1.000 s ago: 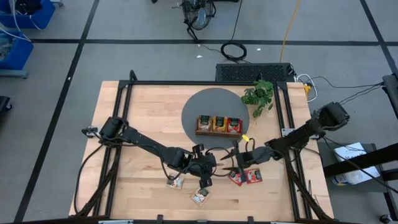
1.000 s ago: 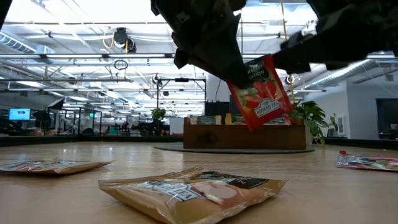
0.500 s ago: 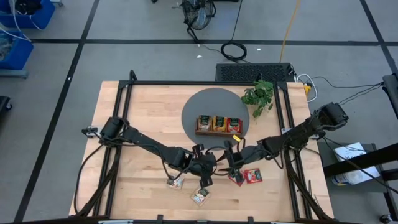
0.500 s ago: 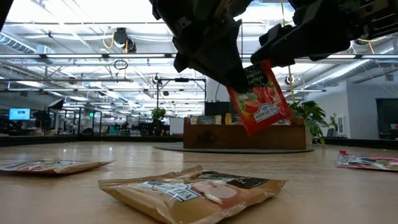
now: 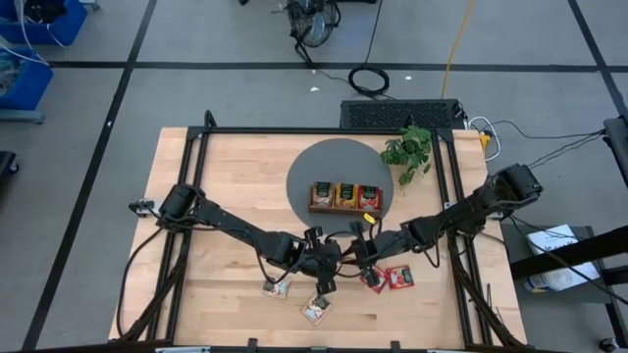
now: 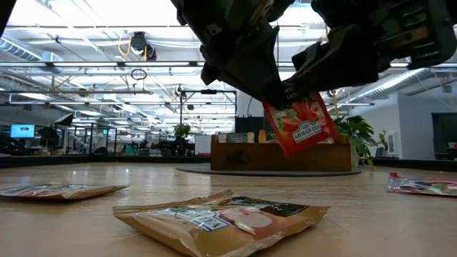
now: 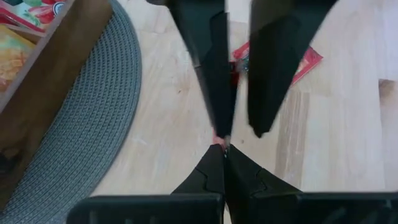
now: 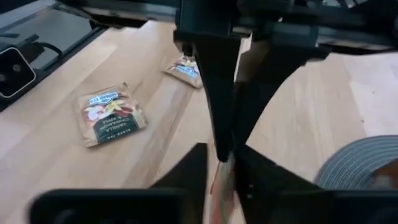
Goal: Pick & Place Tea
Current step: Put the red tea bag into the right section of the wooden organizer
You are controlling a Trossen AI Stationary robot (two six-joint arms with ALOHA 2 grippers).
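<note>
A red tea packet hangs in the air above the table's near middle, between both grippers. My left gripper reaches in from the table's left and is shut on the packet. My right gripper comes from the right, its fingers closed in on the packet's top. The wooden tray holds several packets and stands on a grey round mat beyond them. My left gripper pinches the packet's top corner between its two fingertips, slanting down from the table's left. The packet hangs tilted below the fingers, clear of the table. My right gripper has its two fingers on either face of the packet's top edge, next to the left fingertips. It comes nearly level from the table's right. In the low view the gripper's body hides the place of contact.
Two red packets lie on the table under the grippers. Two beige packets lie nearer the front edge. A green plant stands at the mat's far right.
My right gripper has moved toward the table's left, up to the hanging packet, and its fingers have closed in on the packet's top. The packet has stayed where it was in my left gripper.
</note>
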